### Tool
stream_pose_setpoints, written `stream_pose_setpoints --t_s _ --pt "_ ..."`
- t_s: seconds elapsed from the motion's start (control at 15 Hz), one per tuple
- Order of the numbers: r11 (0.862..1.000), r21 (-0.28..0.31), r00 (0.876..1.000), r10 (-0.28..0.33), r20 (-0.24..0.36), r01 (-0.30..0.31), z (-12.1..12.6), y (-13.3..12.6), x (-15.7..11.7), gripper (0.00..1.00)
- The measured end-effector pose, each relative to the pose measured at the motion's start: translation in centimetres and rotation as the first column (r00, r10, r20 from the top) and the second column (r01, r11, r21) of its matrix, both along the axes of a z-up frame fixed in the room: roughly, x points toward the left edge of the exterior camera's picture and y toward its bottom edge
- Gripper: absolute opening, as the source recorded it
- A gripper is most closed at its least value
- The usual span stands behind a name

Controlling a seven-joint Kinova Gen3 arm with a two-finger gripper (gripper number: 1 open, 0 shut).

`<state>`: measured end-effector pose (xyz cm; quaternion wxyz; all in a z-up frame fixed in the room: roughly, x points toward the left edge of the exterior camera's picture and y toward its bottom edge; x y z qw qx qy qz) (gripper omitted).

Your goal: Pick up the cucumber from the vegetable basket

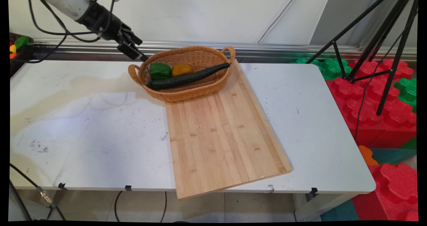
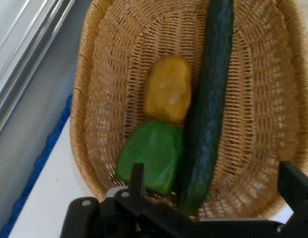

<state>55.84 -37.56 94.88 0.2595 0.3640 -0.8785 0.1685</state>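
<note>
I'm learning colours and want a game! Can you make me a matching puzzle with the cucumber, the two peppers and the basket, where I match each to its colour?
Things:
1. cucumber
2. pepper beside the basket's left handle
3. pepper in the middle of the basket
4. basket

Colours:
A. tan woven
B. bright green
C. very dark green
D. yellow-orange

Pairs: 1-C, 2-B, 3-D, 4-A
</note>
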Motion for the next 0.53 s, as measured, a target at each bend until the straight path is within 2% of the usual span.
stream_pose_setpoints --t_s 0.53 --pt "0.998 0.000 0.998 -0.061 -0.010 0.061 -3.2 -5.1 -2.7 1.00"
